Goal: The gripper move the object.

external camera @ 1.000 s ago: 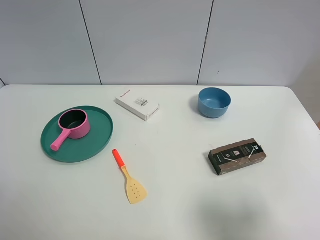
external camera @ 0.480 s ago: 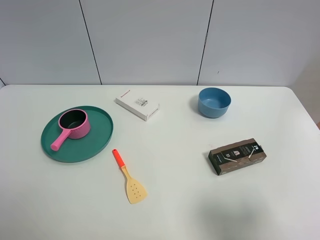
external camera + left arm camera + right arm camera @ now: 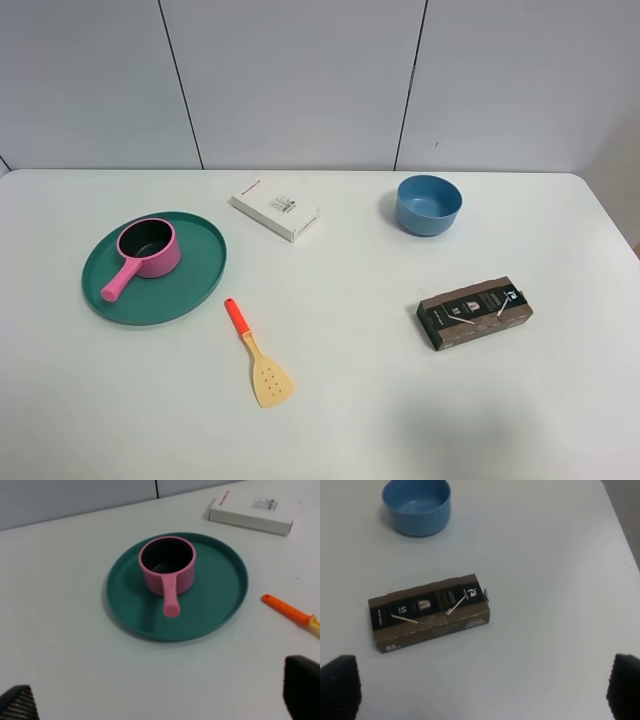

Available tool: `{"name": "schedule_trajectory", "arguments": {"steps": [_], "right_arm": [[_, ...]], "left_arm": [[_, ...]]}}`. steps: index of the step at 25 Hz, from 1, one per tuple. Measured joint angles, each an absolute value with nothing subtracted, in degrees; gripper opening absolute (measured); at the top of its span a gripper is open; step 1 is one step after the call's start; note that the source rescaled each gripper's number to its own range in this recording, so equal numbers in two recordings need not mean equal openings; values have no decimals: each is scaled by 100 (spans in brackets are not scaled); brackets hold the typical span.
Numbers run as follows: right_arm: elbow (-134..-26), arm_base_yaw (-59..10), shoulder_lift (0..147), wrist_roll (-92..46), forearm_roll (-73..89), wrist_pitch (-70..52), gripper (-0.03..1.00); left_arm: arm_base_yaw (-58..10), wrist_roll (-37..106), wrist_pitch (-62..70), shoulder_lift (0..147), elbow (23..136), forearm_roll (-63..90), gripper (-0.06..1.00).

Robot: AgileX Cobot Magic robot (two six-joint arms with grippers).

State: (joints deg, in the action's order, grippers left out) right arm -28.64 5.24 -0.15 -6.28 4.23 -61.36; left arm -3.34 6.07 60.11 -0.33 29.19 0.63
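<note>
The small pink saucepan (image 3: pixel 149 248) with a dark inside stands on a round green tray (image 3: pixel 200 275) at the left of the table, its straight handle pointing to the front left. It also shows in the left wrist view (image 3: pixel 167 571), some way ahead of my left gripper (image 3: pixel 159 700). That gripper is open and empty, with only its two black fingertips (image 3: pixel 302 687) showing at the picture's corners. My right gripper (image 3: pixel 481 685) is open and empty above the table near a brown box (image 3: pixel 430 611). Neither arm shows in the exterior high view.
An orange-handled spatula (image 3: pixel 257 354) lies in front of the tray. A white box (image 3: pixel 275 208) lies at the back middle, a blue bowl (image 3: pixel 428 205) at the back right, and the brown box (image 3: pixel 475 311) at the right. The white table (image 3: pixel 340 420) ends at a grey wall.
</note>
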Motion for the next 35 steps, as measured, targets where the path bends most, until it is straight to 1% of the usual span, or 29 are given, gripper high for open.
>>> {"name": "schedule_trajectory", "arguments": {"steps": [8, 35], "right_arm": [[-2864, 524, -15, -628, 423, -6136, 100], [-2864, 524, -15, -628, 423, -6136, 100]], "left_arm": [[104, 607, 6011, -33, 2919, 57, 100], [103, 539, 6011, -33, 2919, 57, 100]]}}
